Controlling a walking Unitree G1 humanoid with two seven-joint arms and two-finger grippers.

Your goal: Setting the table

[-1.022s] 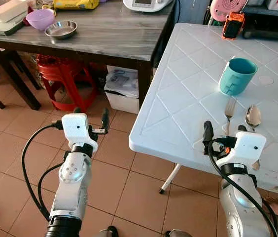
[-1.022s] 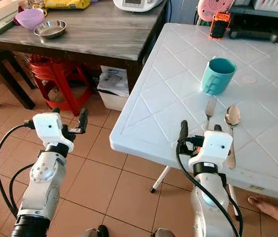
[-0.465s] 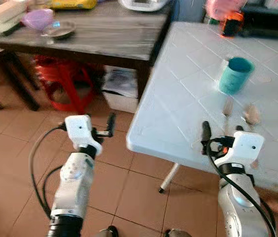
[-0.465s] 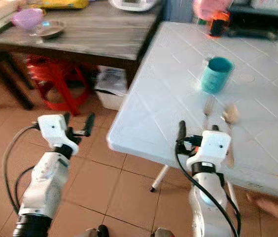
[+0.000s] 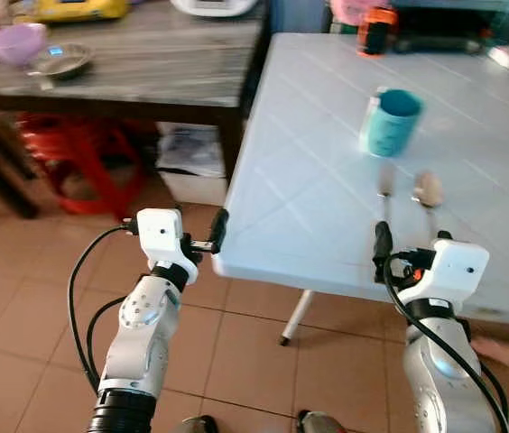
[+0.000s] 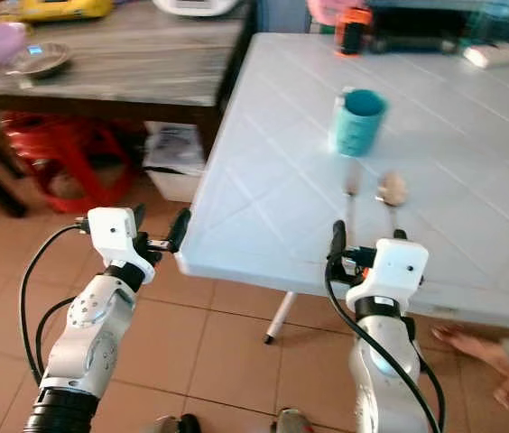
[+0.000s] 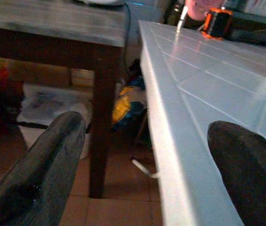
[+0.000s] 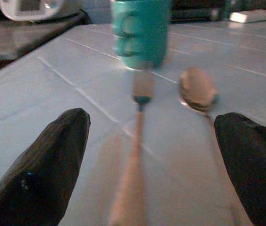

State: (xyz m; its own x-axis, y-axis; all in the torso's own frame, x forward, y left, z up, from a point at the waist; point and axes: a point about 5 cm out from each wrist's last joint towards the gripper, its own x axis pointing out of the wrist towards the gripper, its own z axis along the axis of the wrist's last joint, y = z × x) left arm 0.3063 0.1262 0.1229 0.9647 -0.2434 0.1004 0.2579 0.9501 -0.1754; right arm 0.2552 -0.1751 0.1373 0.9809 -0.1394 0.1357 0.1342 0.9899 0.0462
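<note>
I am standing at the near edge of the white table (image 5: 327, 171) with both arms raised and nothing in hand. My right gripper (image 8: 152, 165) hangs over that near edge with its fingers spread wide, and between them I look straight down the handle of the fork (image 8: 140, 103). My left gripper (image 7: 147, 165) is also spread wide and empty, held just off the table's near left corner, with the rim of the tabletop running between its fingers.

On the white table I count one teal cup (image 5: 390, 122), one fork and one spoon (image 5: 428, 189). The fork and spoon lie side by side, handles toward the near edge, and the cup stands just beyond their heads. Toward the far edge there is one orange and black object (image 5: 376, 18), too blurred to name.

On the wooden side table (image 5: 146, 63) to my left I count one purple bowl (image 5: 15, 41), one steel dish (image 5: 60, 59) and a yellow packet (image 5: 74, 9) at its far edge.

I judge the cutlery and cup to be laid out already, so this looks like the pause between placements. The next move probably calls for fetching a dish from the wooden table, which means turning left and stepping closer, since it sits well apart from either gripper.
</note>
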